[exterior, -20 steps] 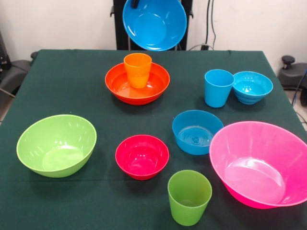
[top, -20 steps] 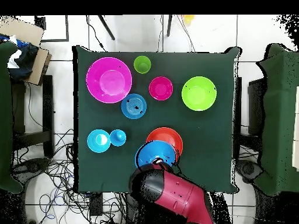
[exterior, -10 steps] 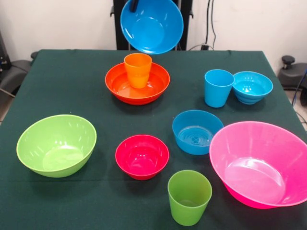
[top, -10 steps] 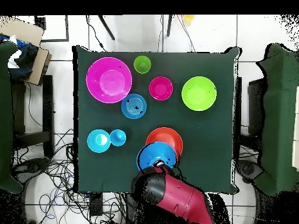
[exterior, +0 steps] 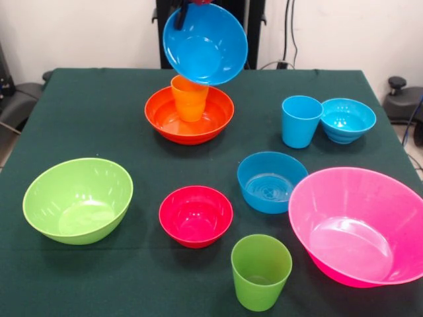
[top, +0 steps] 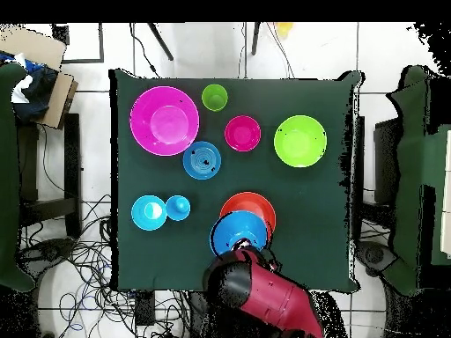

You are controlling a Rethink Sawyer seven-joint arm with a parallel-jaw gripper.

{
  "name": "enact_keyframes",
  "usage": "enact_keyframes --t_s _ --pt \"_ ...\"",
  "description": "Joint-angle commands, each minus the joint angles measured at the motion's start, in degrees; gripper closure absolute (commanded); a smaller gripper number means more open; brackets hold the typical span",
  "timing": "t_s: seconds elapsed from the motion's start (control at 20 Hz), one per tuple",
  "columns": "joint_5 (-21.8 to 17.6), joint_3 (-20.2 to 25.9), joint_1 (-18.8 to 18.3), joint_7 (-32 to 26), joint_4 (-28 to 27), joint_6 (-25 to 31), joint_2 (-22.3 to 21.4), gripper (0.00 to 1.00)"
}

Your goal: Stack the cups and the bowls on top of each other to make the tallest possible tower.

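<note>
Large glossy blue plastic bowl (exterior: 205, 43) hangs in the air, tilted so its opening faces the front camera. The hand (exterior: 183, 9) pinches the bowl's rim at its upper left edge in the front view; only the dark tips show at the top of that picture. From overhead, the red and black arm (top: 264, 295) reaches in from the bottom edge and the bowl sits just past its end.

The bowl's lower edge overlaps the top of the orange plastic tumbler (exterior: 189, 99) in the front view; contact cannot be judged. That tumbler stands upright inside the wide orange plastic bowl (exterior: 190, 117), which rests on the green-clothed desk (exterior: 92, 112).

Elsewhere on the desk, front view:
- light blue tumbler (exterior: 301, 121), upright, just beside the small turquoise bowl (exterior: 347, 120); rims look to be touching.
- medium blue bowl (exterior: 271, 181), near the centre, close against the large pink bowl (exterior: 360, 225) at the right edge.
- small red bowl (exterior: 195, 216), near the middle front.
- green tumbler (exterior: 260, 271), upright, at the front edge, between the red and pink bowls.
- large lime green bowl (exterior: 78, 199), alone at the left.
</note>
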Motion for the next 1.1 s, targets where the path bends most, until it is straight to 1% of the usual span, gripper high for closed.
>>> enact_keyframes --t_s 0.05,0.4,0.55,0.75,0.9,0.95,1.0,1.05,1.1 --pt "-1.7 7.7 -2.2 5.9 3.7 -4.5 2.8 1.0" --pt "-2.6 8.6 -5.4 4.5 4.1 -5.0 2.7 1.0" --pt "-2.6 8.7 -5.4 4.8 4.3 -5.3 2.7 1.0" --pt "-3.4 8.9 -6.5 4.4 4.7 -6.1 2.4 1.0" --pt "-3.8 9.6 -7.3 4.8 4.3 -8.9 4.3 1.0" --pt "-3.0 9.5 -5.6 5.8 3.6 -8.9 5.1 1.0" --pt "-3.1 9.7 -5.7 5.8 3.5 -9.3 5.5 1.0" --pt "-2.8 9.4 -4.3 6.7 4.1 -9.7 5.4 1.0" --pt "-2.7 9.4 -4.3 6.7 4.1 -10.2 5.7 1.0"
